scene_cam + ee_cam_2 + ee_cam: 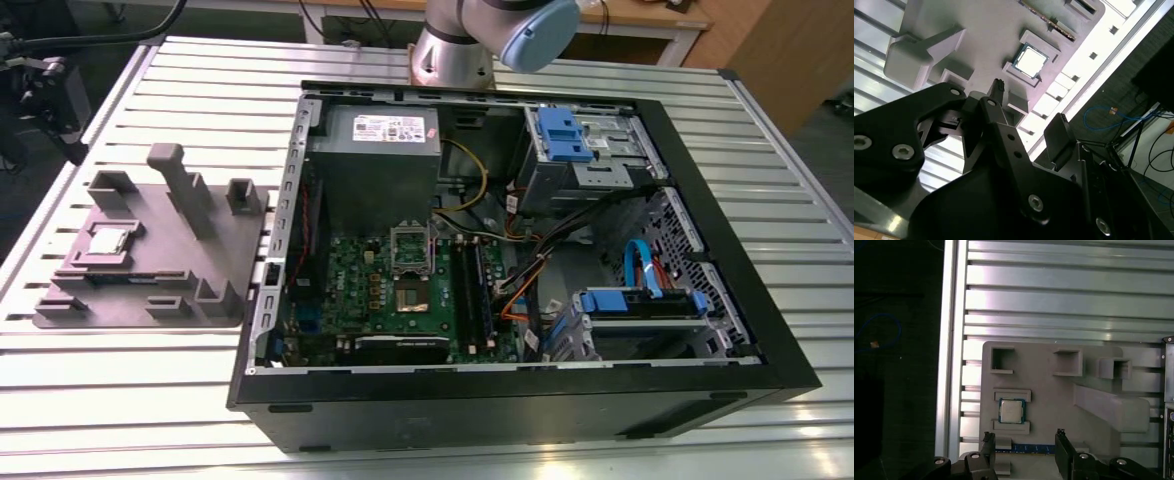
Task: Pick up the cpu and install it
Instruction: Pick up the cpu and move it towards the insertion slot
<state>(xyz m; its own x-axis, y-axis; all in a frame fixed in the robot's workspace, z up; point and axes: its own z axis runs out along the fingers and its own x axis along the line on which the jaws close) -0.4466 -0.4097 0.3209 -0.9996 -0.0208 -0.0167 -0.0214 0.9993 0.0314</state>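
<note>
The cpu, a small silvery square chip, lies flat in a shallow holder on the grey plastic plate, at the exterior view's left of the computer case. Both wrist views show the cpu from above, between two low ridges of the plate. My gripper hovers over the plate, well clear of the chip. Its two black fingers stand wide apart and it is open, with nothing between them. Inside the case the green motherboard lies flat, with its square socket uncovered.
The open black case holds a grey power supply box, blue drive brackets and loose cables. Upright blocks rise from the plate, and a blue-edged memory strip lies on it near the chip. Everything rests on a slotted aluminium table.
</note>
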